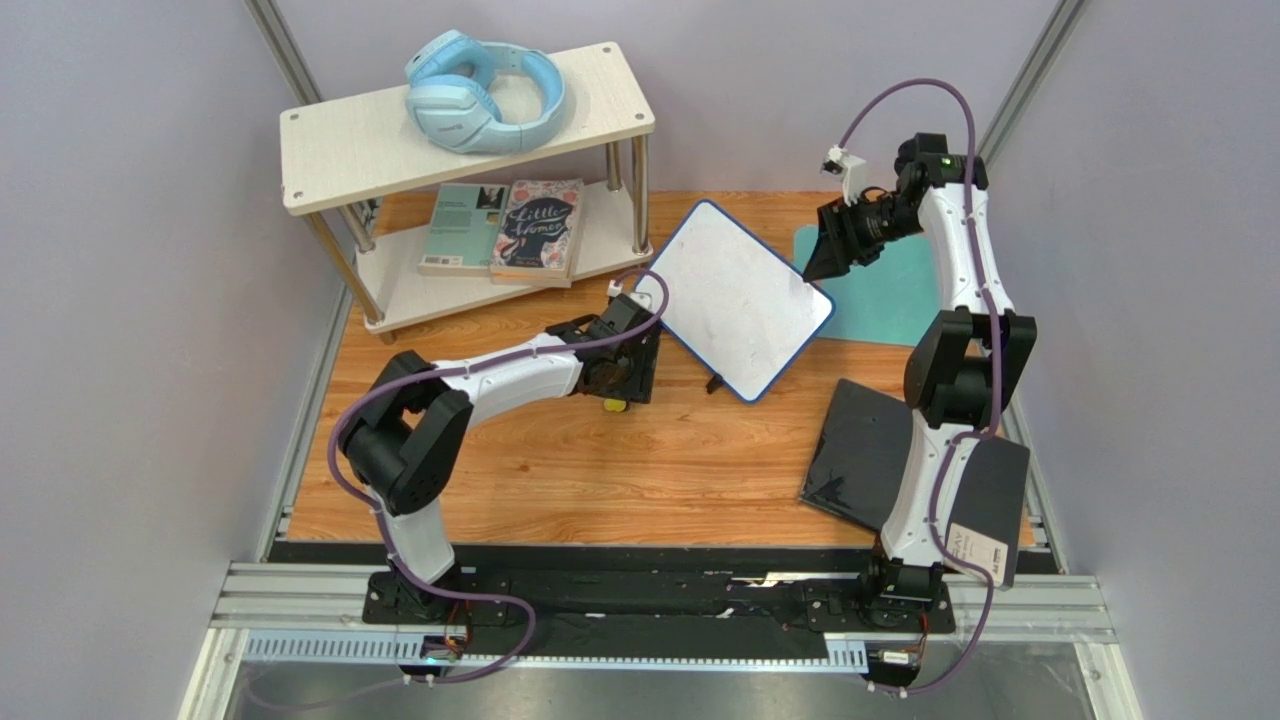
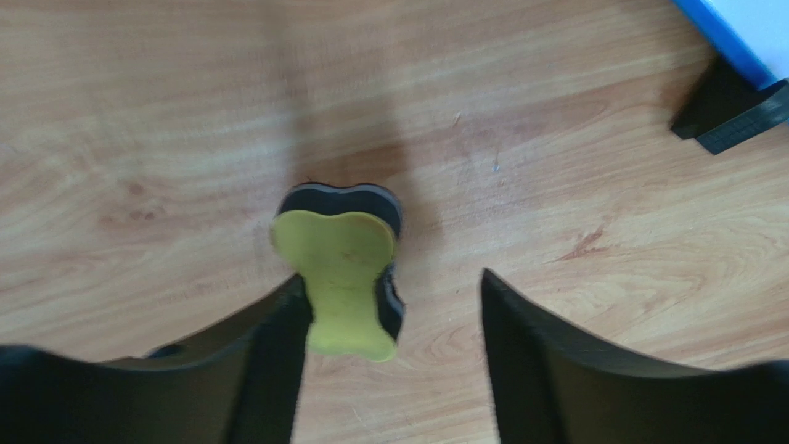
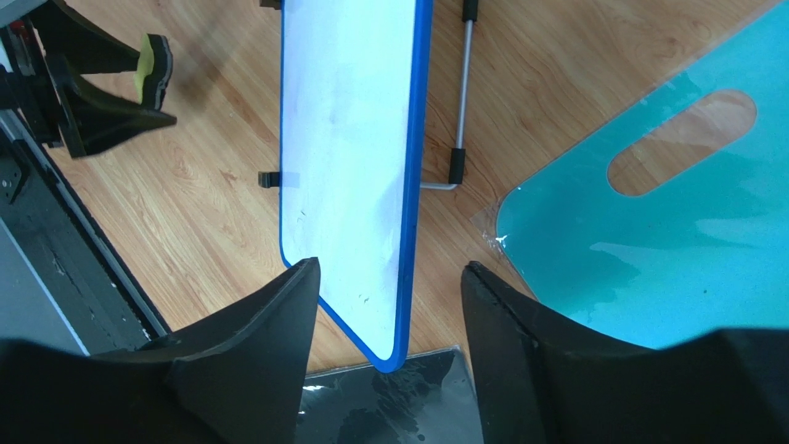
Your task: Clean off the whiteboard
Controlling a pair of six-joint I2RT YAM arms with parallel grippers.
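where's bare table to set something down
Best: the front middle of the table, bordered by the left arm, the whiteboard and the black panel. Crowded: back left with the shelf, and the right side with the mat, panel and right arm.

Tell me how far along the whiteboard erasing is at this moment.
Done: the whiteboard looks wiped, with no handwriting and only faint smudges. In hand: nothing is gripped. The left gripper is open with the yellow eraser leaning on one finger, and the right gripper is open around the board's corner. Left: probably just parking the eraser and pulling both arms back.
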